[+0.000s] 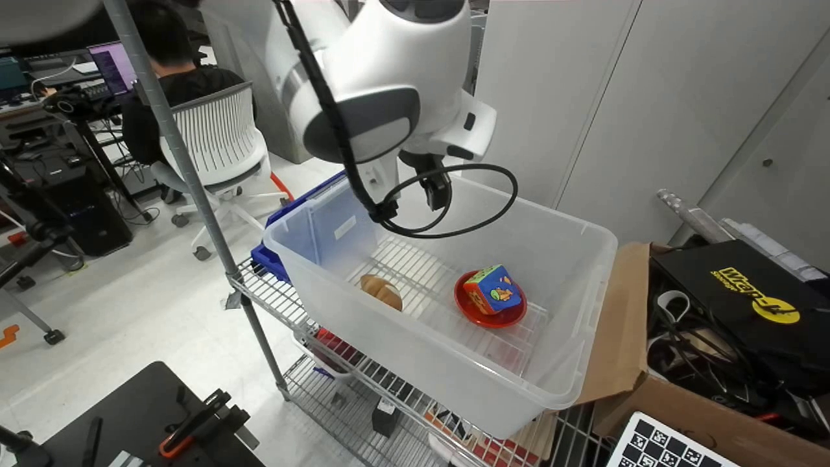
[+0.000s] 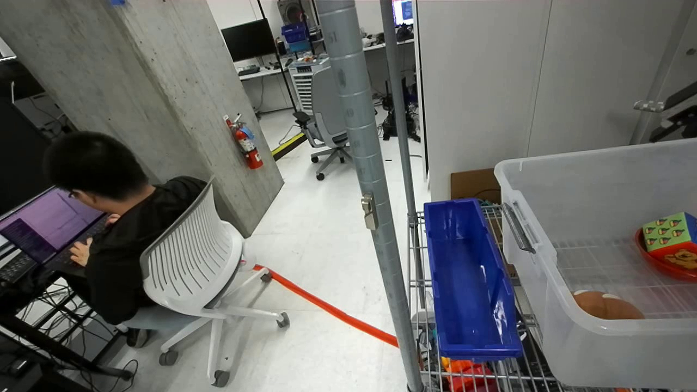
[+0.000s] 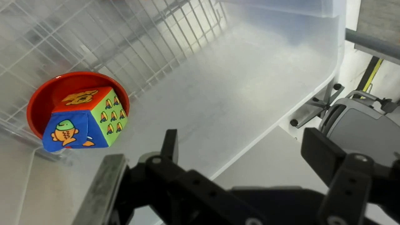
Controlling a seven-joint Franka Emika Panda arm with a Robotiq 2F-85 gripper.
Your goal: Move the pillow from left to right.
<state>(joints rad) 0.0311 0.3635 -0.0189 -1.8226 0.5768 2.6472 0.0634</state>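
Wrist view shows the gripper (image 3: 245,150) with its fingers (image 3: 170,145) spread wide apart, the rim of the translucent plastic tub (image 3: 225,103) running between them. In both exterior views the pillow (image 1: 377,290), a small, rounded tan-brown piece with pale patches, lies on the tub floor, partly hidden by the near wall, left of the red bowl (image 3: 67,82) and apart from it. The bowl holds a tilted fabric picture cube (image 3: 84,122): a green-capped fish on a blue face, rows of small figures on a green one. In an exterior view a black package (image 1: 739,311) in the cardboard box (image 1: 616,324) just beside the tub reads "Wrap-It" in yellow, with smaller lettering that looks like "Storage" and a yellow disc next to it. The label on the fire extinguisher (image 2: 246,144) is too small to read.
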